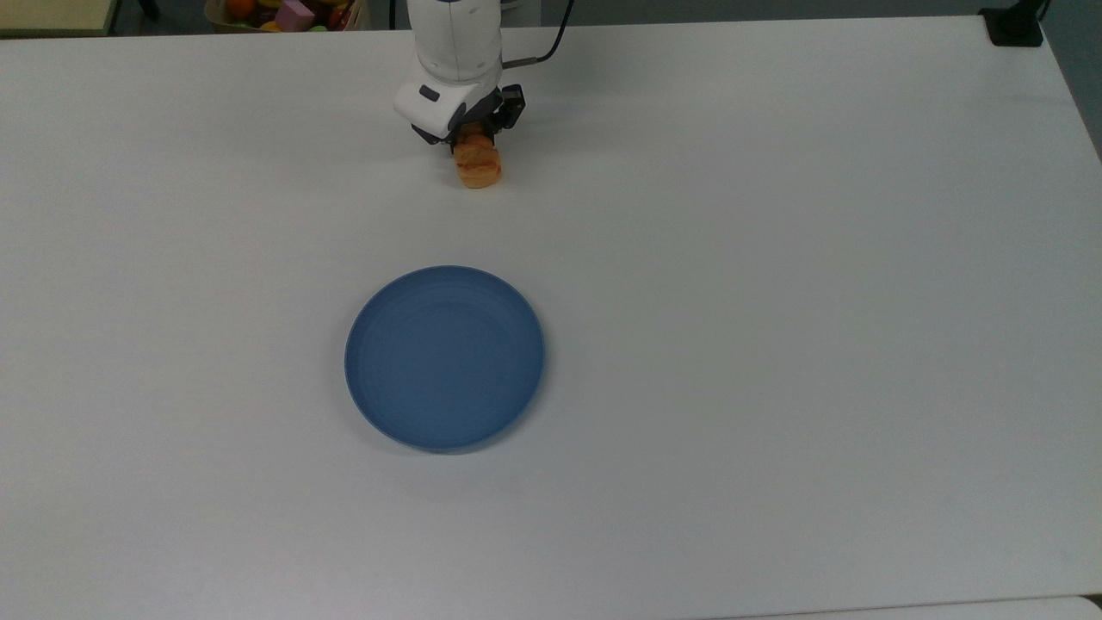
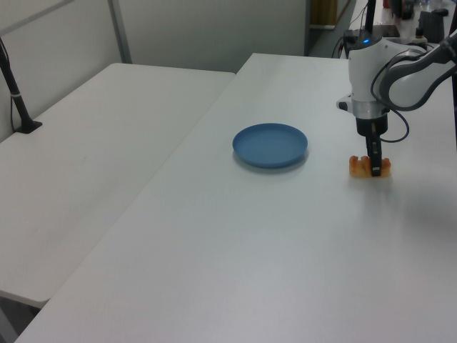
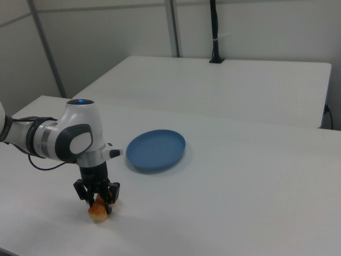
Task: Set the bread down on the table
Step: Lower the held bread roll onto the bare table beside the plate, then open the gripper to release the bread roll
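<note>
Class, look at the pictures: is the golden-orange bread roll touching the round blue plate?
Apart. The top view shows bare white table between the golden-orange bread roll, at the gripper, and the round blue plate.

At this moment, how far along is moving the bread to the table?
Done: the bread is off the empty blue plate and down at the table. In hand: the gripper is opening to let go of it. Left: finish the release and withdraw.
</note>
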